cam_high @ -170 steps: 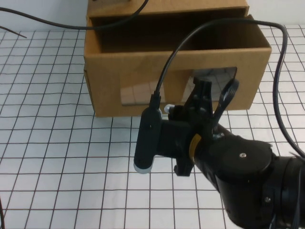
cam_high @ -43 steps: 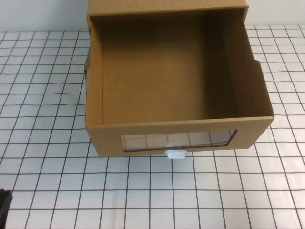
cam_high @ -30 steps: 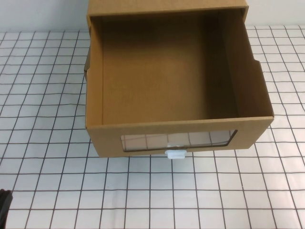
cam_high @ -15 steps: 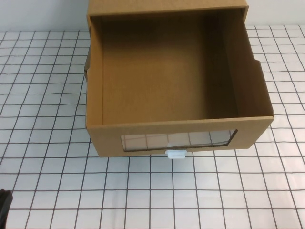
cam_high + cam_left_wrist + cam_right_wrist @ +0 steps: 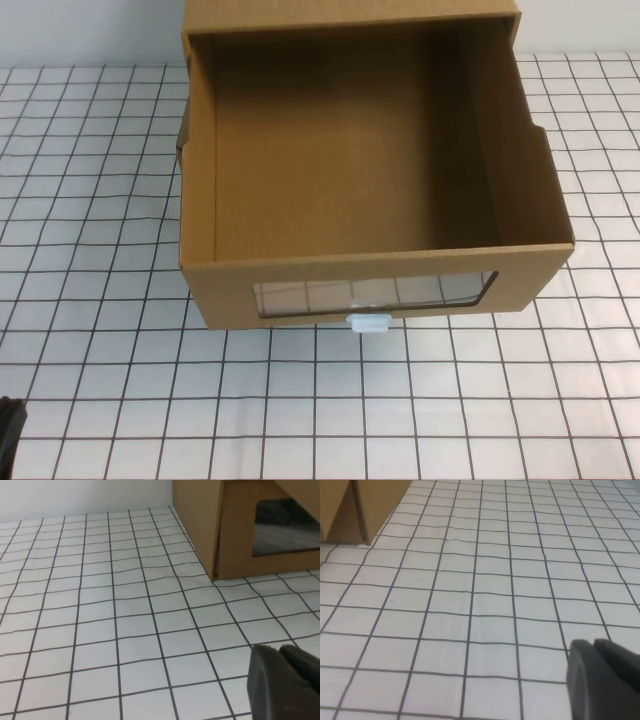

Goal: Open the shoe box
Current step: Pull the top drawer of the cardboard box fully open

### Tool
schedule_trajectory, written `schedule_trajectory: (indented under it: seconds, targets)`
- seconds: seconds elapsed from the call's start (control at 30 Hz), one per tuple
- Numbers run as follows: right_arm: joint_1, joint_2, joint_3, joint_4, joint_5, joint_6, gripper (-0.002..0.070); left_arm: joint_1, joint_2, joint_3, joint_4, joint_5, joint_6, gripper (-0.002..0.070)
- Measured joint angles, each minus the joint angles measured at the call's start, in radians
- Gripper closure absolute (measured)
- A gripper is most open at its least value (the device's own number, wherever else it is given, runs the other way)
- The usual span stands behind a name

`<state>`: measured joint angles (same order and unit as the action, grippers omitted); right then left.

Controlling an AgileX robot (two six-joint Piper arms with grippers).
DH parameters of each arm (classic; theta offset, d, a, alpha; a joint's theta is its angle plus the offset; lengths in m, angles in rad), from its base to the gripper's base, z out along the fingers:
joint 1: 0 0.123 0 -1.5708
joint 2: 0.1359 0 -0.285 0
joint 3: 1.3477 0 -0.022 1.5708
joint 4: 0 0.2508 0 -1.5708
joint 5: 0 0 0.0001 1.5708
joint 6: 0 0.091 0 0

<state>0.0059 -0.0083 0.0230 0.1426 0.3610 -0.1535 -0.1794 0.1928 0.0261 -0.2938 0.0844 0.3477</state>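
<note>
Now, item one: table (image 5: 100, 380), white grid. Item two: box (image 5: 370, 275), at twelve o'clock on it, drawer drawn out toward six, empty inside. Item three: window (image 5: 370, 292) in the drawer front. Item four: my left gripper (image 5: 278, 652), fingers together, low over the table near seven o'clock of the box; my right gripper (image 5: 594, 646), fingers together, near five. Item five: tab (image 5: 367, 321), at six of the front, nothing touching it. Opening looks done; best I park both arms clear and nudge nothing.

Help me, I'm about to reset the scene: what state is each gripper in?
Left gripper: closed, empty, low over the table beside the shoe box.
Right gripper: closed, empty, low over the table, clear of the shoe box.
</note>
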Motion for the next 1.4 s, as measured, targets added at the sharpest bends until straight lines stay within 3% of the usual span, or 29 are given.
schedule_trajectory:
  seconds: [0.87, 1.03, 1.17, 1.4]
  targets:
    - [0.0, 0.0, 0.0, 0.0, 0.0, 0.0, 0.0689, 0.0, -0.014, 0.0, 0.031, 0.002, 0.0, 0.0678]
    - [0.0, 0.0, 0.0, 0.0, 0.0, 0.0, 0.0689, 0.029, -0.138, 0.0, 0.119, 0.021, -0.025, 0.0678]
    - [0.0, 0.0, 0.0, 0.002, 0.0, 0.0, 0.0689, 0.049, -0.199, 0.0, 0.241, 0.056, -0.134, 0.0678]
    - [0.0, -0.001, 0.0, 0.002, 0.002, 0.0, 0.0689, 0.052, -0.203, 0.0, 0.31, 0.259, -0.257, 0.0678]
